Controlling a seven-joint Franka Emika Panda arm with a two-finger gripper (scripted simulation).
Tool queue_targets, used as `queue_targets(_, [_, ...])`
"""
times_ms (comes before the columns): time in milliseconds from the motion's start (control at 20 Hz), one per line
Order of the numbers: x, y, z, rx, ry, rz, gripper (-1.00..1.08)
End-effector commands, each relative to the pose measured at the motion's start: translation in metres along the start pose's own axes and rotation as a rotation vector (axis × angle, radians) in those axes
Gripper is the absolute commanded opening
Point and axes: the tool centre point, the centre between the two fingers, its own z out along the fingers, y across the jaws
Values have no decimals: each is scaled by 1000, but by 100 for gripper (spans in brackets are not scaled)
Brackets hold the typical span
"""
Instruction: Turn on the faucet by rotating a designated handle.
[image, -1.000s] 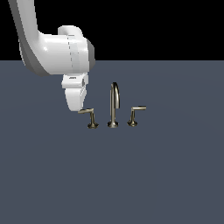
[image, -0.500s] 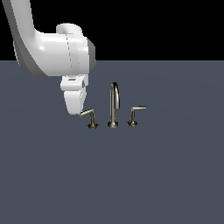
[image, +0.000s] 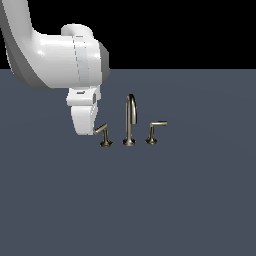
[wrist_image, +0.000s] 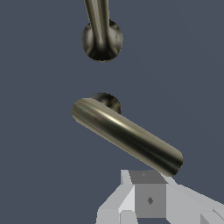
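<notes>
The faucet is a small brass-grey set on the dark floor: an arched spout (image: 130, 122) between two L-shaped levers. The handle (image: 102, 132) is the lever on the exterior view's left. Its bar slants down toward my gripper (image: 85, 129). The gripper looks shut and empty, and its fingertips (image: 89, 125) press against the free end of the bar. In the wrist view the handle bar (wrist_image: 127, 135) lies slantwise just past my fingertips (wrist_image: 148, 199), with its base (wrist_image: 107, 101) behind it and the spout (wrist_image: 101, 37) farther off. The twin handle (image: 154, 131) stands on the exterior view's right.
Flat dark grey floor (image: 150, 200) all around the faucet. My white arm (image: 55, 60) comes in from the exterior view's upper left, above the handle.
The handle's bar has swung from level to slanted, its free end lower and nearer the camera. My gripper has followed it slightly down. The spout and the twin handle have not moved.
</notes>
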Motion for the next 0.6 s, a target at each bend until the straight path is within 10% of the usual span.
queue_targets(0, [13,5,0,-2,3,8,-100])
queue_targets(550, [32,17,0,-4,-2,-13,-100])
